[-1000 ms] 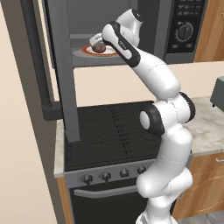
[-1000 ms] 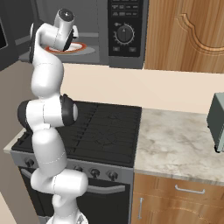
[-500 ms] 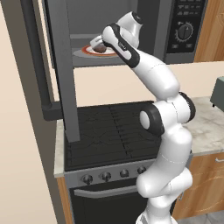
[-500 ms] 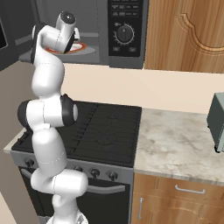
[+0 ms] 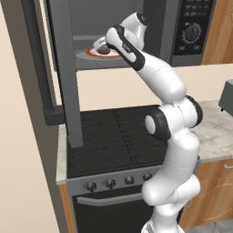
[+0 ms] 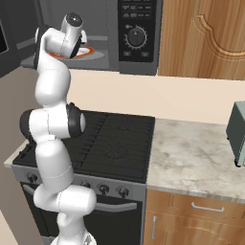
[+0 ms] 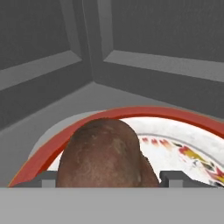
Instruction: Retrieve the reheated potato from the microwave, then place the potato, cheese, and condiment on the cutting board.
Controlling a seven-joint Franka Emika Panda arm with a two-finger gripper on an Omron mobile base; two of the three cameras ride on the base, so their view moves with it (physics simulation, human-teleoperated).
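Note:
The microwave stands open above the stove. Inside it, the brown potato lies on a red-rimmed white plate. My gripper reaches into the cavity, and its fingertips press against the potato's two sides, with the potato resting on the plate. From the left base view, the potato is a dark lump on the plate just below the gripper. The cheese, the condiment and the cutting board are out of view.
The microwave's door hangs open to the left, its long dark handle jutting out over the black stove. A marble counter runs to the right, with a toaster oven at its far edge.
The gripper's jaws have narrowed onto the potato. The hand has edged slightly lower in the microwave; the potato and plate have stayed put.

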